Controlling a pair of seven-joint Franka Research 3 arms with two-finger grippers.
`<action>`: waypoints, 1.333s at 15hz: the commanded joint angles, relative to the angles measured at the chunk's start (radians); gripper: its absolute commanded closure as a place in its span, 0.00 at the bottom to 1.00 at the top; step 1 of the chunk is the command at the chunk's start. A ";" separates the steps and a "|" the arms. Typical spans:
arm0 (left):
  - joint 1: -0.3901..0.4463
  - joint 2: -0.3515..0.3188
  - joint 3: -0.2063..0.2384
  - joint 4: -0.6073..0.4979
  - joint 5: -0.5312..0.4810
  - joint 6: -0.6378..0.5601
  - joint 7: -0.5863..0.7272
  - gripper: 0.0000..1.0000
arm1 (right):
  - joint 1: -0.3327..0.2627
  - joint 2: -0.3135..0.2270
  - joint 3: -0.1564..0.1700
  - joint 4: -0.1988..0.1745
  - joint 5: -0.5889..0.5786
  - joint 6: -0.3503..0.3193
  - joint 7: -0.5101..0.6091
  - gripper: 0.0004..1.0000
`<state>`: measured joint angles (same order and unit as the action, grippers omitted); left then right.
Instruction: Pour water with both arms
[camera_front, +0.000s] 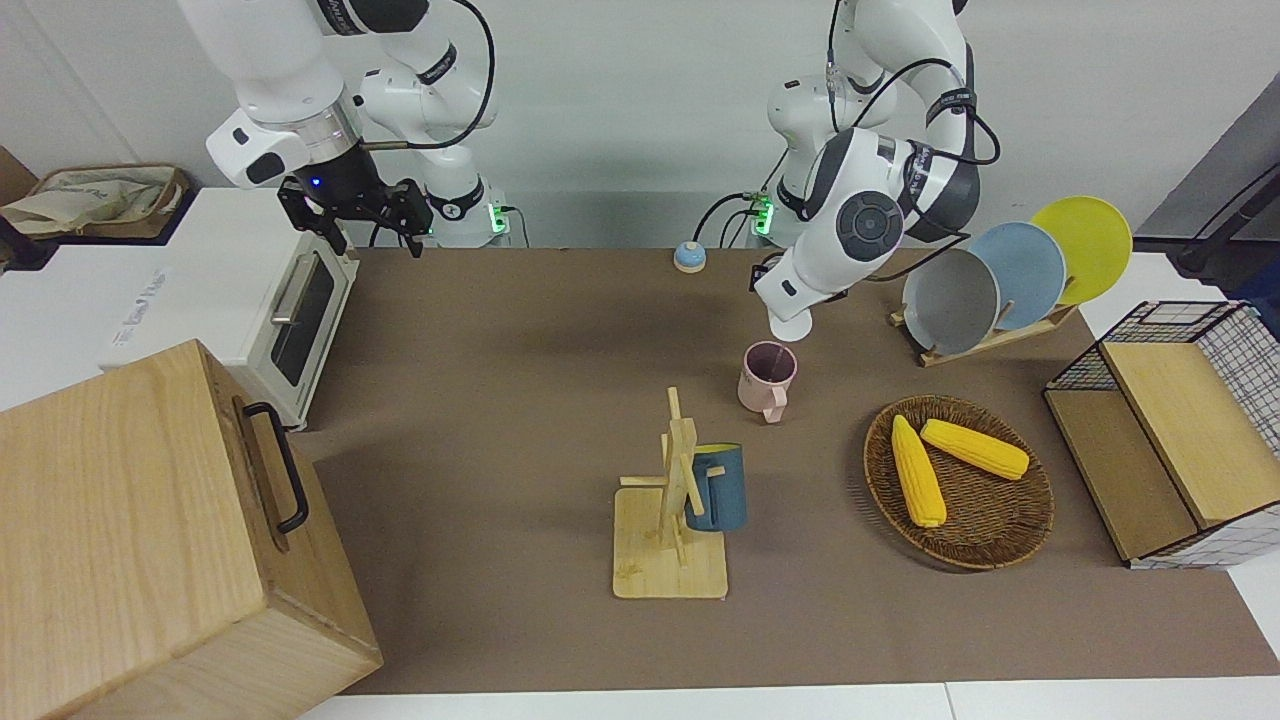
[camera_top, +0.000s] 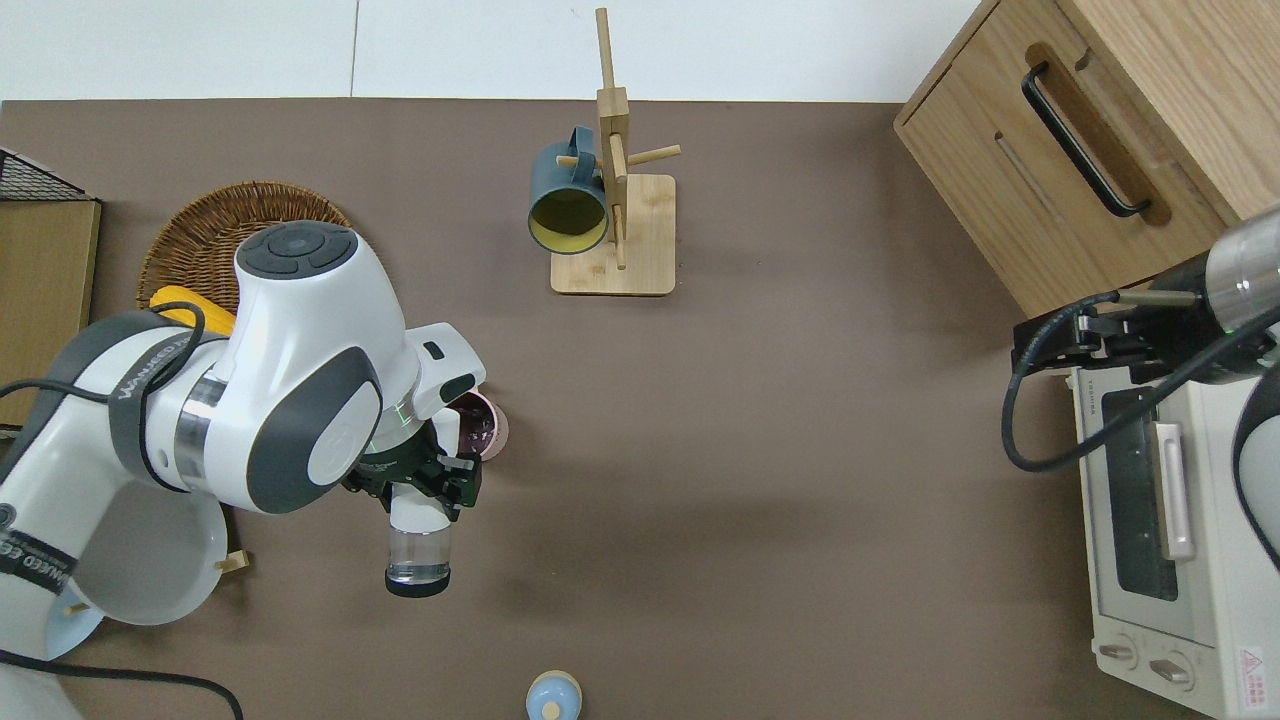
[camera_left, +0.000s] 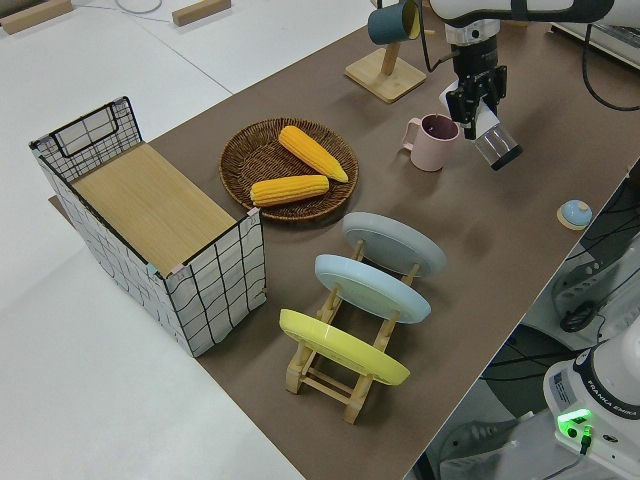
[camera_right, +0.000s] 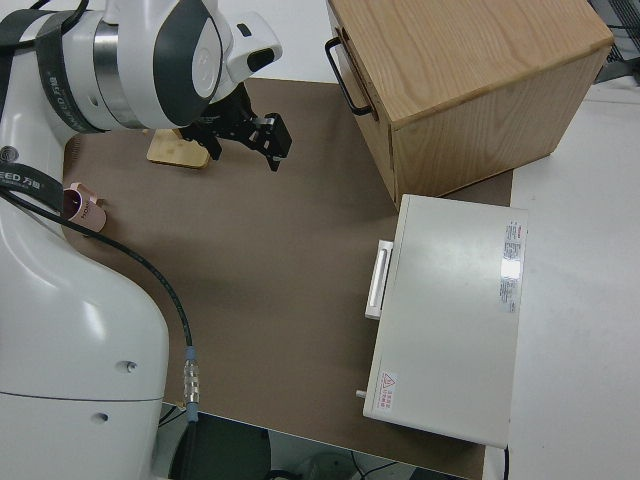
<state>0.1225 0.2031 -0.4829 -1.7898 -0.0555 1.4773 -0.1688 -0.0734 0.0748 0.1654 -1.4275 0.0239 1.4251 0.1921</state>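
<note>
My left gripper (camera_top: 428, 487) is shut on a white and clear bottle with a black end and holds it tilted, nearly on its side. In the overhead view it is over the table right beside a pink mug (camera_top: 487, 425), on the side nearer to the robots. The left side view shows the bottle (camera_left: 496, 146) slanting down and away from the mug (camera_left: 432, 142). In the front view the arm hides the left gripper and only the end of the bottle (camera_front: 790, 325) shows above the mug (camera_front: 767, 375). The right arm is parked, its gripper (camera_front: 350, 225) open and holding nothing.
A wooden mug rack (camera_front: 670, 560) carries a blue mug (camera_front: 715, 487). A wicker basket (camera_front: 985, 520) holds two corn cobs, next to a plate rack (camera_front: 1000, 280) and a wire crate (camera_front: 1180, 430). At the right arm's end stand a toaster oven (camera_front: 290, 310) and a wooden cabinet (camera_front: 150, 520).
</note>
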 joint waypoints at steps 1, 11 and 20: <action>-0.015 0.032 0.001 0.046 0.034 -0.052 -0.026 1.00 | -0.016 -0.010 0.008 -0.005 0.021 0.008 -0.019 0.01; -0.030 0.032 0.001 0.041 0.039 -0.094 -0.029 1.00 | -0.016 -0.010 0.008 -0.005 0.021 0.008 -0.019 0.01; -0.030 0.062 0.003 0.039 0.052 -0.081 -0.047 1.00 | -0.016 -0.010 0.008 -0.005 0.021 0.008 -0.019 0.01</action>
<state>0.1038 0.2367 -0.4843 -1.7853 -0.0248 1.4236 -0.1943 -0.0733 0.0748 0.1654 -1.4274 0.0240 1.4251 0.1921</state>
